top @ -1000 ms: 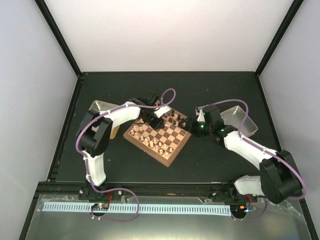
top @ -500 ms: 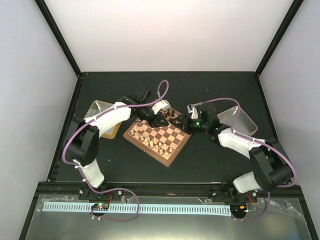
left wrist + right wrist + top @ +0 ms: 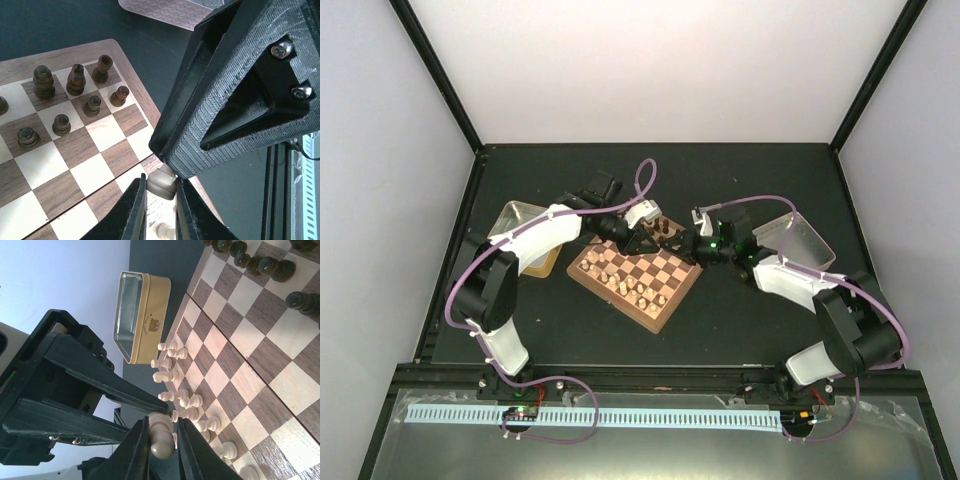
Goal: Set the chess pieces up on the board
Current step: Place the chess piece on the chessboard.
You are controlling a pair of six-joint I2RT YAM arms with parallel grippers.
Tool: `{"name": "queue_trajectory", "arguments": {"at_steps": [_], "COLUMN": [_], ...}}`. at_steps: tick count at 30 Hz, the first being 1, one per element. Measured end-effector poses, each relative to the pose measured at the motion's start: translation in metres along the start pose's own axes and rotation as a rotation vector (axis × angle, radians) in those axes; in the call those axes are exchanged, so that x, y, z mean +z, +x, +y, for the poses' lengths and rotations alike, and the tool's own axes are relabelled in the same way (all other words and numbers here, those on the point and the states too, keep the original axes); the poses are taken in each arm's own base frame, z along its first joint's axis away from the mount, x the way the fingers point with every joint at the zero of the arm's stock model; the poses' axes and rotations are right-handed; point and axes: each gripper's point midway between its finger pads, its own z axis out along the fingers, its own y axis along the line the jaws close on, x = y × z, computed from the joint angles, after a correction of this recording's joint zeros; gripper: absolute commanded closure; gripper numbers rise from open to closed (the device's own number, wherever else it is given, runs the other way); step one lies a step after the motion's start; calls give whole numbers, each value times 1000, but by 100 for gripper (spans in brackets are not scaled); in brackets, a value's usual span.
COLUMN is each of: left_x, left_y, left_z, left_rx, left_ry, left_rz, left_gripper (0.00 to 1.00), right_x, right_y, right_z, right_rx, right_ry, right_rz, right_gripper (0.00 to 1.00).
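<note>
Setup seems nearly done.
- One board (image 3: pixel 665 268).
- Dark pieces (image 3: pixel 76 80): two rows at one board edge, eight countable in left wrist view.
- Pale pieces (image 3: pixel 170 395): along opposite edge, about fifteen, exact count unclear.
- One pale piece (image 3: pixel 162 181) not yet placed: in air over board squares, clenched by left end effector (image 3: pixel 161 189). Right end effector (image 3: pixel 163 424) pinches same piece.
- Two tins (image 3: pixel 518 214) on table (image 3: pixel 740 320).

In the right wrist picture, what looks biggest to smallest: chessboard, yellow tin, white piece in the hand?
1. chessboard
2. yellow tin
3. white piece, though being nearest the camera makes it look bigger.
</note>
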Motion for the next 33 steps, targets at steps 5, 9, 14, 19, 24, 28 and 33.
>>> {"name": "queue_trajectory", "arguments": {"at_steps": [5, 9, 14, 19, 24, 28, 33], "left_x": [-1, -1, -5, -36, -110, -177, -242], "left_y": [0, 0, 0, -8, -33, -58, -66], "left_z": [1, 1, 10, 36, 49, 29, -15], "left_rx": [-1, -2, -36, -82, -112, -95, -62], "left_ry": [-1, -2, -60, -307, -641, -819, -914], "left_rz": [-2, -3, 1, -20, -150, -356, -617], "left_gripper": [91, 75, 56, 49, 43, 40, 34], "right_x": [1, 2, 3, 4, 17, 43, 84], "right_y": [-2, -4, -6, -14, -16, -6, 14], "right_z": [3, 4, 0, -4, 0, 8, 22], "right_rx": [-10, -24, -51, -110, -207, -307, -445], "right_ry": [-4, 0, 44, 142, 242, 316, 402], "right_rz": [0, -1, -6, -26, -13, 41, 118], "right_gripper": [92, 98, 99, 99, 99, 99, 98]}}
